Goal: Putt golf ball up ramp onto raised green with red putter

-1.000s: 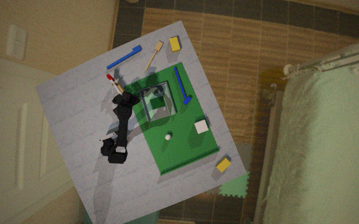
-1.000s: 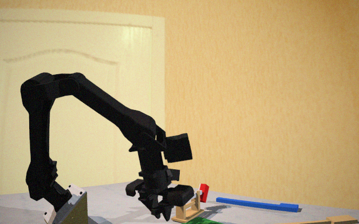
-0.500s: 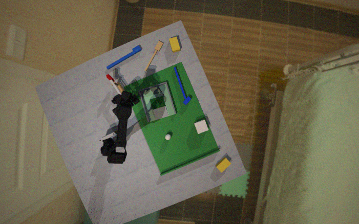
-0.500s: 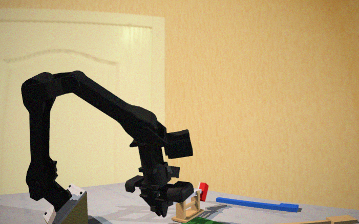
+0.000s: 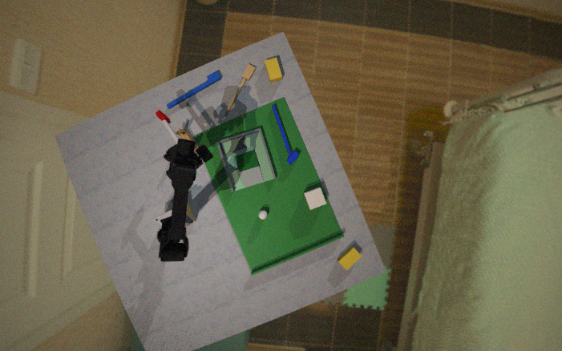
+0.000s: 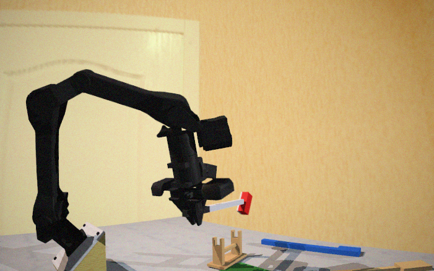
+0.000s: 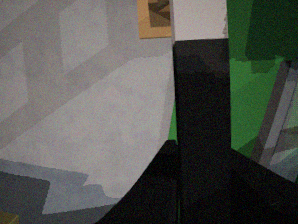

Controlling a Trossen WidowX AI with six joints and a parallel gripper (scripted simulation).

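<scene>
So right now I've got the pincer clenched on the dark grip end of the red putter, and it's hanging up in the air well above the table. From the exterior view the shaft sticks out roughly level, with the red head at the far end, away from the arm. The wrist view backs that up: the black grip runs straight up the middle between the fingers, with the white shaft carrying on past them.

Grabbing it by the grip makes sense to me, since that leaves the whole shaft and the head free to swing at the ball. The little wooden stand below sits bare, so I'd guess that's what propped the club up for an easy grab.

The golf ball sits on the low part of the green mat, well apart from the club. The ramp and raised green are between the ball and the end where I'm holding the putter, so I reckon I need to carry it round behind the ball and tip the head down.

Worth watching: a blue putter lies on the mat beside the raised bit, and a white block sits near the ball. Another blue one, a wooden one and the yellow blocks are decoys, I think.
</scene>
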